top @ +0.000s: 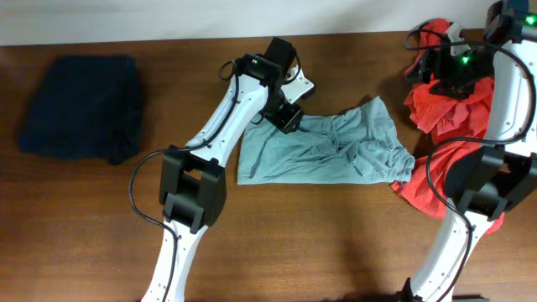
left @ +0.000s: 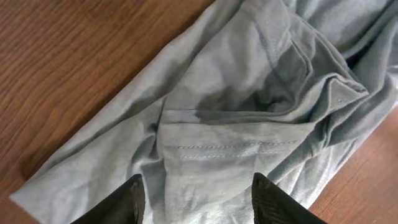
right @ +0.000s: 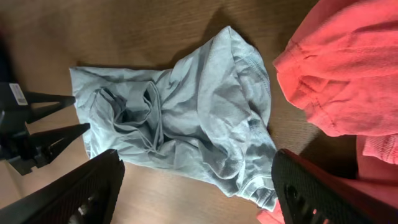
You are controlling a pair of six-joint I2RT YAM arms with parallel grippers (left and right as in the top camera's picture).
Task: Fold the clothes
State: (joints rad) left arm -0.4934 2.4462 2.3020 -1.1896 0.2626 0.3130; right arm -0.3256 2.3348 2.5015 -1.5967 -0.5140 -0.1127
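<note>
Left wrist view puts you right over the left hand (left: 199, 202). Its two dark fingers (left: 134, 202) stand apart, and a stitched hem of the pale blue-grey T-shirt (left: 236, 93) lies between them. The cloth there looks flat rather than pinched, so read this hand as open, straddling the fabric. Just beyond the fingers the shirt is rumpled into soft folds. A deeper crease is shadowed in the middle, and a doubled seam runs toward the upper right. Bare brown table (left: 62, 56) shows at the upper left and in the lower right corner.

From the right wrist you see the right hand (right: 198, 165) above the T-shirt, fingers spread wide with nothing between them. Under it the shirt lies spread on the table, wrinkled. A pocket of folds is bunched toward the end where the left hand's fingertips meet its edge. The orange-red shirt (right: 336, 68) sits crumpled just beside the other end.

Overhead, the T-shirt lies mid-table, its left part fairly flat. Its right end is gathered and touches the orange-red heap at the right side of the table. Farthest off, well apart at the left side, the dark navy garment (top: 84, 113) rests in a compact, squarish pile.
</note>
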